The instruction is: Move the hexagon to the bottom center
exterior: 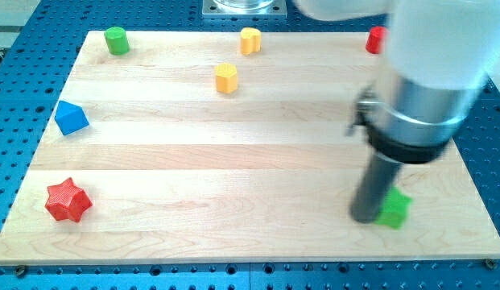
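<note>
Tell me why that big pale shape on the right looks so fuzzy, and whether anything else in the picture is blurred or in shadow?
In the camera view, the arm sits close to the lens, so it is blurred and hides part of the red block; the wooden board is evenly lit, the blocks casting only faint shadows; my tip stands just left of the green block, darkening the wood beneath; the yellow hexagon looks sharp.

A red block (376,39) at the far right is half hidden behind the blurred arm (431,72), so its shape cannot be told. The rod covers the left side of a green block (394,209) near the right. The arm's upper part is cut off by the picture's top edge.
</note>
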Tool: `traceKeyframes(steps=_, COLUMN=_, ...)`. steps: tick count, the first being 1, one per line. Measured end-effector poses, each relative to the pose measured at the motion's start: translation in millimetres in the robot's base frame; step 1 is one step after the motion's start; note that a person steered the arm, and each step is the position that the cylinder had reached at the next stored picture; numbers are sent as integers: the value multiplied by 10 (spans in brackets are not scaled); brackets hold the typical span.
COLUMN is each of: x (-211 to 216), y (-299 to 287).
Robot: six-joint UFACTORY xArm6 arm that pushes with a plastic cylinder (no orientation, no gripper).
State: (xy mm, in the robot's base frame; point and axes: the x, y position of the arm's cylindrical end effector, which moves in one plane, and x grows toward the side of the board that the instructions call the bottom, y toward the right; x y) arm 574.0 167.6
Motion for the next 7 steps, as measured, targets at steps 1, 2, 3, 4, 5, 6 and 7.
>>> traceKeyframes(steps=1, x=-84, y=50)
traceKeyframes(steps=2, x=-1083, y=-946)
traceKeyframes(steps=3, x=-2085, y=-1077)
traceKeyframes(steps=4, x=-2633, y=-1734)
traceKeyframes(steps=5, x=-2465, y=-2214)
traceKeyframes(steps=6, x=-2459, y=-2367)
traceKeyframes(steps=7, x=-2834, y=-2357)
